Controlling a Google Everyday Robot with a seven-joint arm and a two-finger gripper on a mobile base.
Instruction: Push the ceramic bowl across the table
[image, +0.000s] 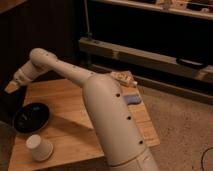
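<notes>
Black ceramic bowl (31, 117) sits apart from my gripper (14, 86), hovering beyond it — grip state unreadable. Approach step; next, lower beside rim.

White paper cup (39, 148), crinkled packet (123, 77), blue item (133, 99)

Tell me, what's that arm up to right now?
End effector by the table's left edge, apart from the ceramic bowl. Bowl upright near that edge. White cup close beside it.

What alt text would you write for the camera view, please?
A white robot arm reaches over the wooden table, its gripper near the far left corner, above and apart from the black ceramic bowl. A white cup sits in front of the bowl.
</notes>
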